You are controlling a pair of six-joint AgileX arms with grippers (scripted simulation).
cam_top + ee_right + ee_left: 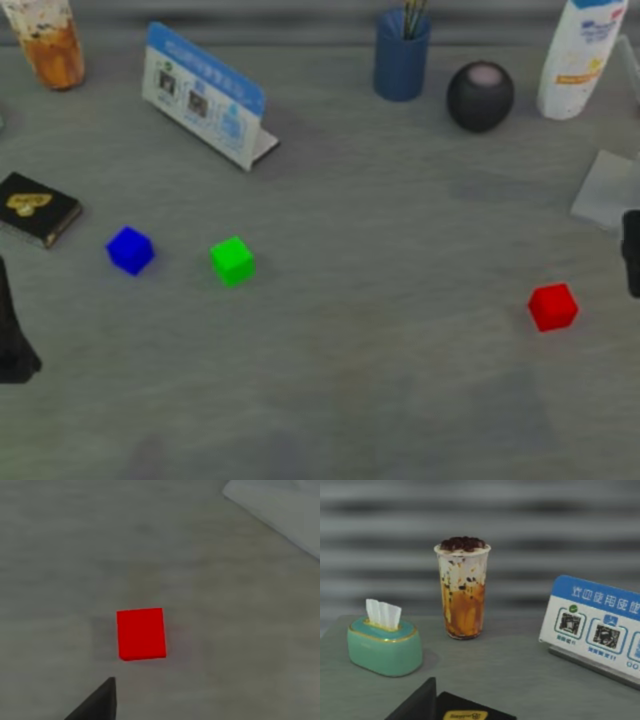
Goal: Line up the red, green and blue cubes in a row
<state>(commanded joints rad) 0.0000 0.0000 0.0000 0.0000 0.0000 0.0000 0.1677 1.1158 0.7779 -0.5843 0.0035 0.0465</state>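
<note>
The blue cube [130, 250] and the green cube [232, 260] sit close together on the left half of the table. Far off on the right, the red cube [553, 307] rests alone; the right wrist view shows this red cube [141, 633] just ahead of one dark finger [100, 702]. My right gripper [631, 252] hovers at the table's right edge, beyond the red cube, open and holding nothing. At the left edge my left gripper [15, 350] is parked, open and empty, and one of its fingers [420, 700] shows in the left wrist view.
Along the back stand a milk tea cup [48, 42], a blue-and-white sign [205, 95], a blue pen cup [402, 55], a dark round speaker [480, 96] and a white bottle [580, 55]. A black box [37, 207] lies left. A pale flat pad [605, 190] lies right. A green tissue box [385, 645] shows too.
</note>
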